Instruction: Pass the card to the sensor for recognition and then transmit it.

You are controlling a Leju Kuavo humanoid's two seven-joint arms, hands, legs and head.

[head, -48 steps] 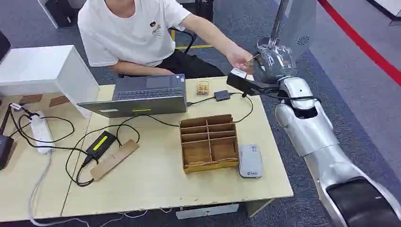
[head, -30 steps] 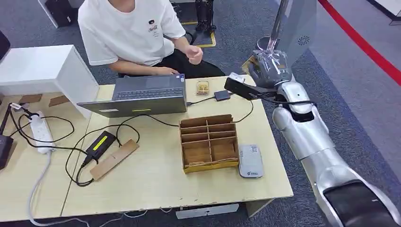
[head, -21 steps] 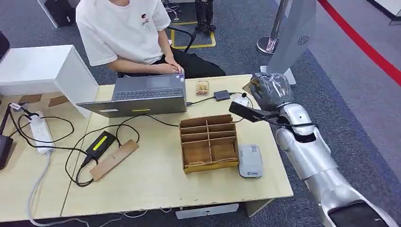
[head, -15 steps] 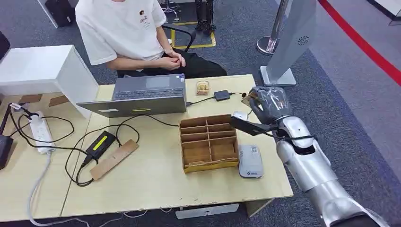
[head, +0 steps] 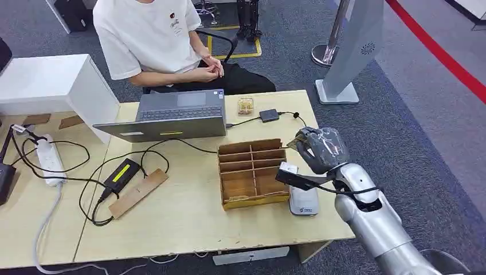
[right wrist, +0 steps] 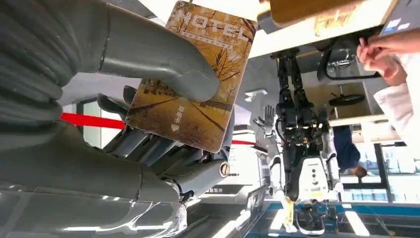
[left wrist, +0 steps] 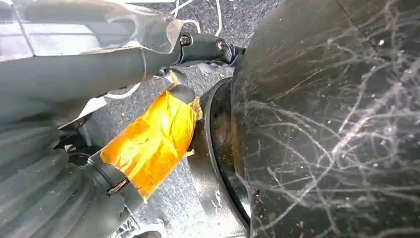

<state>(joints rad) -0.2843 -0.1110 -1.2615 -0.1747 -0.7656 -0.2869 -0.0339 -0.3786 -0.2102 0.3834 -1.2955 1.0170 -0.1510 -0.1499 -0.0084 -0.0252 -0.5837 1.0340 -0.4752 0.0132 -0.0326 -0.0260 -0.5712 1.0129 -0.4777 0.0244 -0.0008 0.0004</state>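
My right hand (head: pixel 322 150) hovers over the table's right edge and pinches a brown card (head: pixel 294 143). In the right wrist view the card (right wrist: pixel 193 116) carries a golden autumn picture and the word MOTEL, and sits between the grey thumb (right wrist: pixel 153 57) and the darker fingers. The sensor, a white card reader (head: pixel 304 201), lies flat on the table just below and nearer than the hand, partly hidden by the black wrist bar. My left hand (left wrist: pixel 59 69) hangs beside my body; its fingers show in the left wrist view.
A wooden divider box (head: pixel 252 172) stands left of the reader. Behind it are a laptop (head: pixel 172 114), a small black box (head: pixel 267 115) and cables. A person (head: pixel 155 40) sits across the table (head: pixel 189 223), hands clasped. A grey stand (head: pixel 349 51) stands at the far right.
My right arm has drawn back from the far edge to above the card reader, still holding the card. The person pulled their hand away and clasped both hands in their lap.
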